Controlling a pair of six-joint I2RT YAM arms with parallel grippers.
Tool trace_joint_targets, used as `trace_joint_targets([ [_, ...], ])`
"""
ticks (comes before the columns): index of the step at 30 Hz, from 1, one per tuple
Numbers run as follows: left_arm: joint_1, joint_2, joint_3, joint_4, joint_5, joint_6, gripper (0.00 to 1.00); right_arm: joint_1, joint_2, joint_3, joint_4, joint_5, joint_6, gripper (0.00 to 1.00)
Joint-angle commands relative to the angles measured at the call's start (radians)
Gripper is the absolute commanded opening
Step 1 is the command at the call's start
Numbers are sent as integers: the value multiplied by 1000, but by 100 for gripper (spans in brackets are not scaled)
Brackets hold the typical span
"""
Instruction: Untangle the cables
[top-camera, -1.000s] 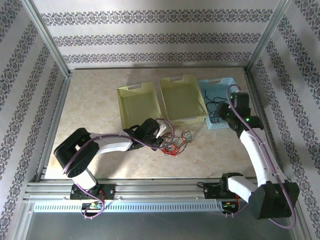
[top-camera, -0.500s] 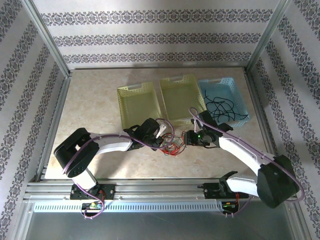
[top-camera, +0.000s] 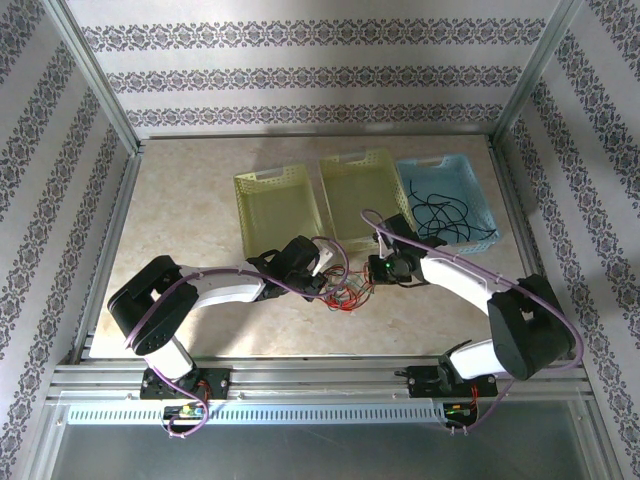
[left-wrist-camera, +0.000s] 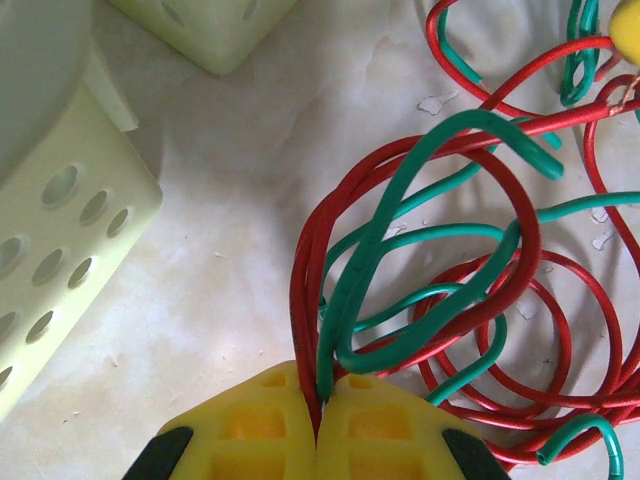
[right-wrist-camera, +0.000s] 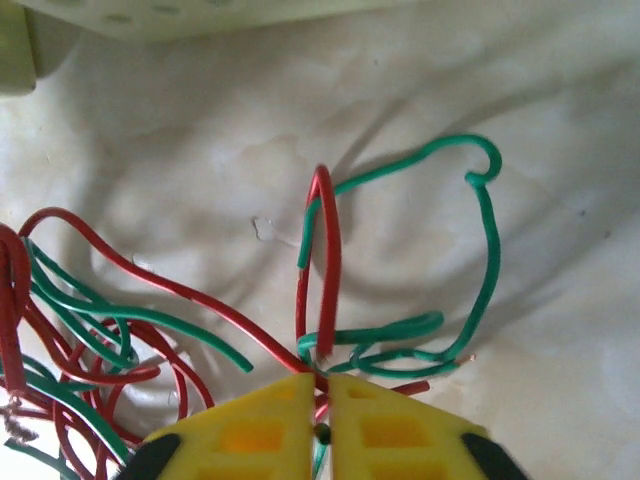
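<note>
A tangle of red and green cables (top-camera: 350, 290) lies on the table in front of the baskets. My left gripper (top-camera: 326, 284) sits at its left side. In the left wrist view its yellow fingers (left-wrist-camera: 260, 430) are shut (left-wrist-camera: 320, 388) on a red and a green strand of the cables (left-wrist-camera: 430, 300). My right gripper (top-camera: 373, 273) is at the tangle's right side. In the right wrist view it is closed (right-wrist-camera: 318, 382) on red and green strands, and a green loop (right-wrist-camera: 485, 250) curls beyond it. Several black cables (top-camera: 440, 212) lie in the blue basket.
Two yellow-green baskets (top-camera: 262, 225) (top-camera: 338, 205) and a blue basket (top-camera: 468, 243) stand in a row behind the tangle. A basket corner (left-wrist-camera: 60, 230) is close to my left gripper, and a basket edge (right-wrist-camera: 200, 15) is just beyond my right one. Open tabletop lies to the left.
My right arm has swung from the blue basket over to the right side of the red and green tangle and closed on strands there. The left arm has not moved.
</note>
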Motion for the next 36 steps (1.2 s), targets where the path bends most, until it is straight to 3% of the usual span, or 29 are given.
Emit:
trace_joint_targets([
  [1,5,-4,7,-25,-10,3,0,-4,-26,17,-6,60,-9,2],
  [17,5,12,-33,-9,-17,-6,0,-306,-409,59,-250,136,-30,0],
  [23,5,13,-37,-5,-22,-7,0,-359,-488,115,-250,183,-3,0],
  [36,5,11,-45,-11,-18,3,0,-380,-647,329,-68,265,-1,0],
])
